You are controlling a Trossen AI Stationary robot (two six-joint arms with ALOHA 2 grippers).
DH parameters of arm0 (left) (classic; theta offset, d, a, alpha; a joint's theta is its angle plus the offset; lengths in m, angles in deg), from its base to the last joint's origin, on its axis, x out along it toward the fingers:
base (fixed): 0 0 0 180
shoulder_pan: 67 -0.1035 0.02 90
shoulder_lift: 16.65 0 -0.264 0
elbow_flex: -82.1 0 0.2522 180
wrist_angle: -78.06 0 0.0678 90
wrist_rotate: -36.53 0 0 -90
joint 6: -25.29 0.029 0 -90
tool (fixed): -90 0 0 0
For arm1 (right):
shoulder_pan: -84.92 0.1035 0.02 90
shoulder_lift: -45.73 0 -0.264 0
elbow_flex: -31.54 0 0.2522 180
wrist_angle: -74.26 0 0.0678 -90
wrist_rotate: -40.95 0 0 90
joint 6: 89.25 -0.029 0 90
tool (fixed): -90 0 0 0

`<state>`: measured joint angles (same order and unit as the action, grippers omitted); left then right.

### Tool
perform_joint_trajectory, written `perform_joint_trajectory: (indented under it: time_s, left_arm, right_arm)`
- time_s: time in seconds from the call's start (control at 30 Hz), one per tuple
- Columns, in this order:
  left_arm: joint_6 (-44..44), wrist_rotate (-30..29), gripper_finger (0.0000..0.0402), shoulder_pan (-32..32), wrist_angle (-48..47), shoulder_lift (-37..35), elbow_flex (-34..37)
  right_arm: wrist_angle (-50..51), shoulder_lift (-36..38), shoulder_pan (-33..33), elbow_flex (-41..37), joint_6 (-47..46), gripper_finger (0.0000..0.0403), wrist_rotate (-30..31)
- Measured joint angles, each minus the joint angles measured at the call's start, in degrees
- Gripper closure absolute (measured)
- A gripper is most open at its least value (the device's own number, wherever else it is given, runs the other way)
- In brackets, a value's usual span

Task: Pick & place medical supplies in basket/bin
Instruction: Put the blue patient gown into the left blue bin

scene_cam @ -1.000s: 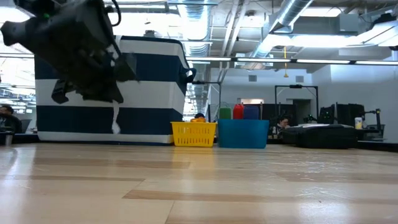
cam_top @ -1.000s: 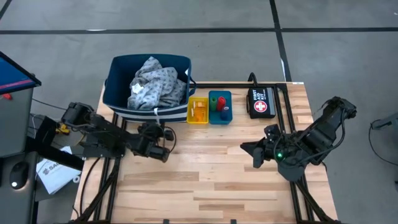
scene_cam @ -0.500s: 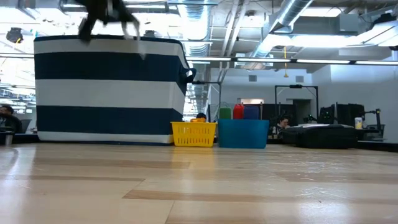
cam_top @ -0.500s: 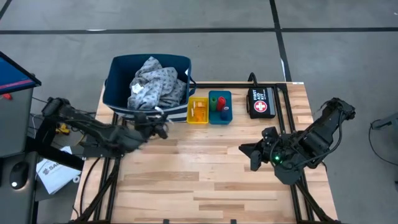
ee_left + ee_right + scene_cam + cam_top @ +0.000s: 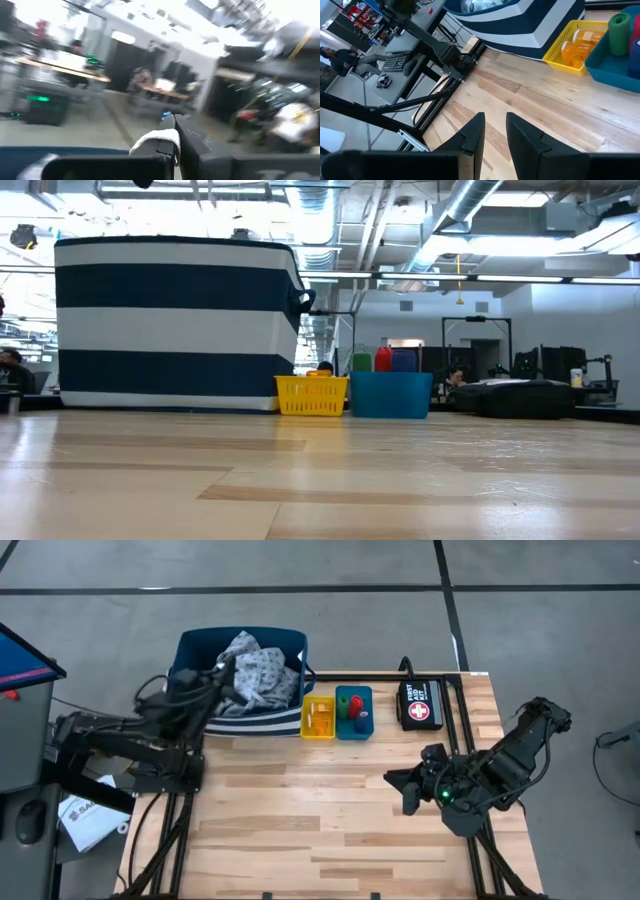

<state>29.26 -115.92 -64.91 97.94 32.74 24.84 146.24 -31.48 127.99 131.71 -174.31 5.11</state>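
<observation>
The grey-blue dotted gown cloth [image 5: 255, 670] lies bunched inside the navy striped basket [image 5: 195, 650]. My left gripper [image 5: 228, 672] is over the basket's opening, shut on a white strip of the cloth. My right gripper [image 5: 405, 790] is open and empty above the table's right half. Two orange pill bottles [image 5: 319, 720] lie in the yellow tray [image 5: 306, 730]. The green, red and blue rolls [image 5: 352, 708] stand in the teal tray [image 5: 366, 692]. Both trays stand against the basket's right side. My left gripper [image 5: 176, 131] pinches a white strip of the gown cloth [image 5: 152, 137] between its two fingertips. The strip's end sticks out to one side of the fingers. How the rest of the cloth hangs is hidden below the gripper.
A black pouch with a red-and-white cross [image 5: 420, 705] lies to the right of the trays. The basket [image 5: 175, 320] stands tall at the table's far left. Bare wood [image 5: 320, 810] stretches from the trays to the near edge. People sit in the room beyond the table.
My left gripper has risen from low in front of the basket's near wall and gone toward the far edge, over the basket's opening. The white strip that hung down outside the near wall has gone up with it.
</observation>
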Motion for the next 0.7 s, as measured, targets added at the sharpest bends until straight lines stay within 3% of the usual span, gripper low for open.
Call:
perform_joint_trajectory:
  time_s: [0.07, 0.23, 0.37, 0.5, 0.7]
  left_arm:
    - [-2.8, 0.5, 0.0401, -3.8, -5.3, 2.2, -1.8]
    - [-16.2, 9.5, 0.0401, -12.1, -20.5, 9.2, -6.9]
    - [-20.7, 12.2, 0.0401, -17.6, -29.4, 15.5, -10.4]
    - [-24.2, 21.9, 0.0401, -23.2, -29.5, 18.8, -12.5]
    - [-33.2, 41.0, 0.0389, -29.8, -31.2, 19.0, -13.2]
  right_arm:
    - [0.0, 0.0, -0.1, 0.0, 0.0, 0.0326, 0.0]
    - [-0.9, 0.0, -0.1, 0.0, 0.0, 0.0326, -0.1]
    - [-1.7, 0.0, -0.1, 0.0, 0.0, 0.0326, -0.1]
    - [-1.8, 0.0, -0.1, 0.0, 0.0, 0.0326, -0.1]
    - [-1.8, 0.0, -0.1, 0.0, 0.0, 0.0326, -0.2]
